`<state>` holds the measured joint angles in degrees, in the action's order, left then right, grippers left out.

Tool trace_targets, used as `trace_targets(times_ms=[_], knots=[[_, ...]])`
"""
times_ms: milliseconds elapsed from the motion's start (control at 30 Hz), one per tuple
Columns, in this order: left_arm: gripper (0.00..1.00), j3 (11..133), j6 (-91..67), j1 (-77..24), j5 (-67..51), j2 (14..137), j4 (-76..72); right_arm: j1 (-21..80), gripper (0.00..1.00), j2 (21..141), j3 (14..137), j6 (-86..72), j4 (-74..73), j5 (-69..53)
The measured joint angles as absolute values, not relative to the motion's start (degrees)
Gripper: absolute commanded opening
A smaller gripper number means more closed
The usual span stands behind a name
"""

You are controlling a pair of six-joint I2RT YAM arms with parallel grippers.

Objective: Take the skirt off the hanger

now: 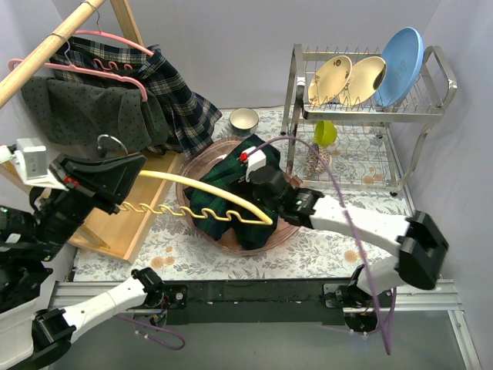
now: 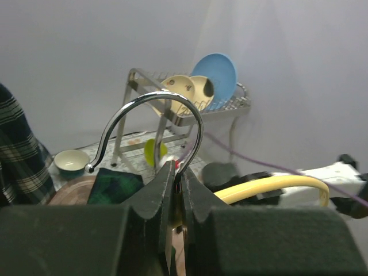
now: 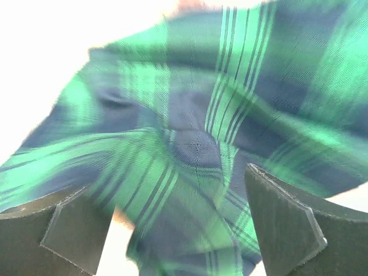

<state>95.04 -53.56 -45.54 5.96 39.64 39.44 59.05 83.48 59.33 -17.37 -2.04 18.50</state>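
Left tool (image 2: 179,172) clamped on hanger (image 2: 270,185) hook. Right tool (image 3: 172,221) wide open, empty, over skirt (image 3: 195,138), heaped in basin (image 1: 202,154) midway between tabletop side edges. Step: separated. Next: right tool grips hanger's free end.

Skirt (image 1: 219,176) in basin (image 1: 199,160), ctr; hanger (image 1: 223,195) above it, hook to L; dish rack (image 1: 362,114) behind-R.
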Motion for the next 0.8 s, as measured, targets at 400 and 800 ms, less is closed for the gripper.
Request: trace_targets(times_ms=[400,800], knots=[[0.0,85.1,-46.3,-45.5,12.2,40.0,40.0,58.5,0.97,47.4,65.5,-9.8,-15.4,5.3],[0.0,80.7,-44.2,-45.5,11.6,41.2,38.2,58.5,0.84,49.1,70.3,-7.5,-15.6,-15.2]])
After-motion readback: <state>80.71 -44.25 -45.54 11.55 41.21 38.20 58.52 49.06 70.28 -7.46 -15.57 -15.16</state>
